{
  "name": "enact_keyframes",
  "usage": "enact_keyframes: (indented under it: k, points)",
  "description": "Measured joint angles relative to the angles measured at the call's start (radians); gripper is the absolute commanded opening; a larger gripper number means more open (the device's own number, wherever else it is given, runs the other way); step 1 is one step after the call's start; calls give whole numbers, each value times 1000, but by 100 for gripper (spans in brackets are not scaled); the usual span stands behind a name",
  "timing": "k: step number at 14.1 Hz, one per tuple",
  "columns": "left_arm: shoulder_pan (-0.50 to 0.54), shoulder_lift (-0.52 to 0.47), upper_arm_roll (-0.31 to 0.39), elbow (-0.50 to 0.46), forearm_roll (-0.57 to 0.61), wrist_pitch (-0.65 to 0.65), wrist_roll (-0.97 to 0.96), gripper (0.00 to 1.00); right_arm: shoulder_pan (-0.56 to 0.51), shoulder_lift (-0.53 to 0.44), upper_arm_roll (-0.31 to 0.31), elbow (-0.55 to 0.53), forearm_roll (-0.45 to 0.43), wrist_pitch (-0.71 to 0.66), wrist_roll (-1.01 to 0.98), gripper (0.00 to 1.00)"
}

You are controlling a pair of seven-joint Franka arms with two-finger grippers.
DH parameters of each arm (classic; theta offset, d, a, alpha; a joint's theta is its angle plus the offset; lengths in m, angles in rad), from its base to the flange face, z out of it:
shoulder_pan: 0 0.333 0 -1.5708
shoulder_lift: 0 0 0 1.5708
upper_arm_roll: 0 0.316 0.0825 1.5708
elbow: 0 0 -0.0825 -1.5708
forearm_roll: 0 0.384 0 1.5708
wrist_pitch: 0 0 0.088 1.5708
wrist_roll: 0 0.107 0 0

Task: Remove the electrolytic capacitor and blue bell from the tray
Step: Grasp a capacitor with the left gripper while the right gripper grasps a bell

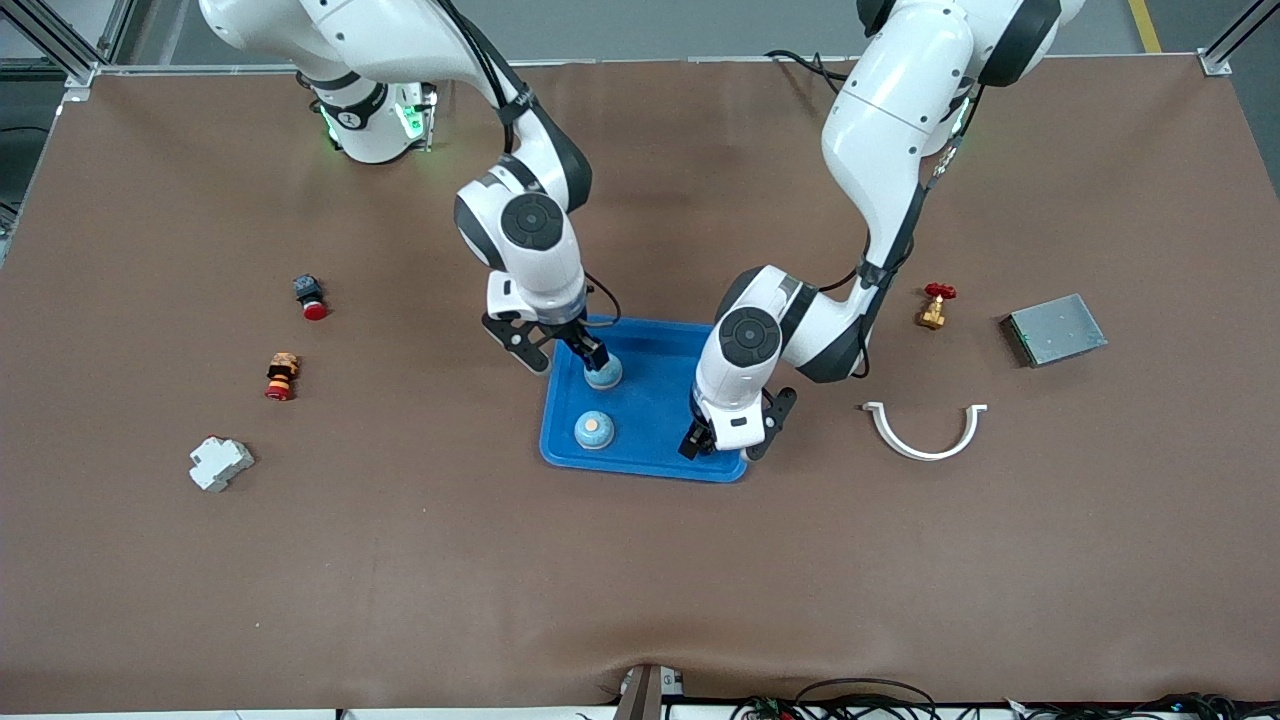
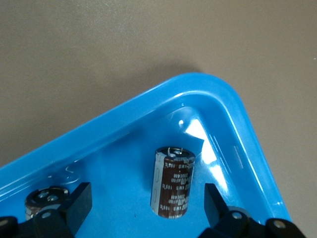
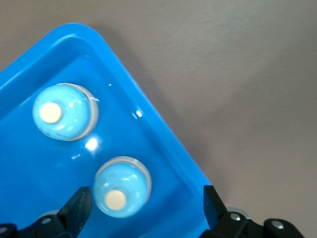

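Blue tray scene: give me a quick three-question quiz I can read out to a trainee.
1. True or false: two bells sit in the blue tray.
2. The left gripper is over: A a capacitor, B a mug, C a sponge.
3. Fill in: the right gripper, over a bell, has its jaws ___.
Key: 1 true; 2 A; 3 open.
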Motion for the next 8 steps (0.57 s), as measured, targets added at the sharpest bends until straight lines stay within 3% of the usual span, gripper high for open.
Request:
enact_keyframes:
  k: [2,4,5,8]
  points:
    - [0,3,1,0,1,8,0,68,4,55,-1,47,-5,-2,19,100]
    - [1,3,1,1,1,11,0,43,14,100,-1,81,-7,0,41,100]
    - [1,3,1,2,1,11,0,32,21,117,-1,95,-8,0,49,100]
    - [1,3,1,2,2,11,-1,15,36,132,-1,112,-8,0,58,100]
